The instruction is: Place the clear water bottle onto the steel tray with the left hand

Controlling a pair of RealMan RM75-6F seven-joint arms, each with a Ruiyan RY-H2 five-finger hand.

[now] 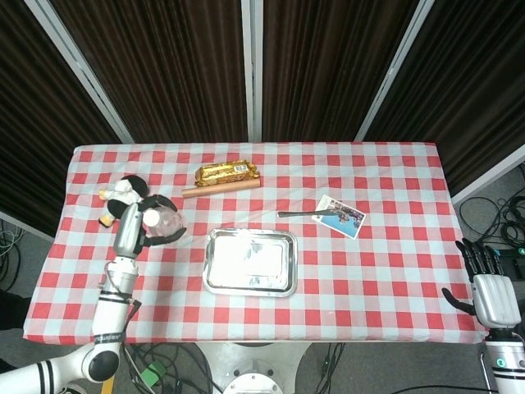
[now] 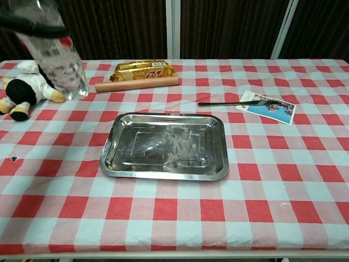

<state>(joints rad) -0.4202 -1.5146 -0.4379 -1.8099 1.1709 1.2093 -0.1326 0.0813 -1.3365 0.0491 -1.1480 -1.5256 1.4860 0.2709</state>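
My left hand [image 1: 131, 227] grips the clear water bottle [image 1: 161, 222] and holds it up in the air, left of the steel tray [image 1: 250, 261]. In the chest view the bottle [image 2: 59, 57] hangs tilted at the top left, a dark finger [image 2: 27, 24] across it, its cap out of frame. The tray [image 2: 166, 146] lies empty in the middle of the checked cloth. My right hand [image 1: 493, 297] hangs off the table's right front corner, fingers spread, holding nothing.
A plush toy [image 2: 24, 93] lies at the left, just behind the raised bottle. A gold packet [image 2: 143, 70] and a wooden rolling pin [image 2: 136, 83] lie behind the tray. A fork [image 2: 223, 102] and a picture card [image 2: 268, 107] lie to the right.
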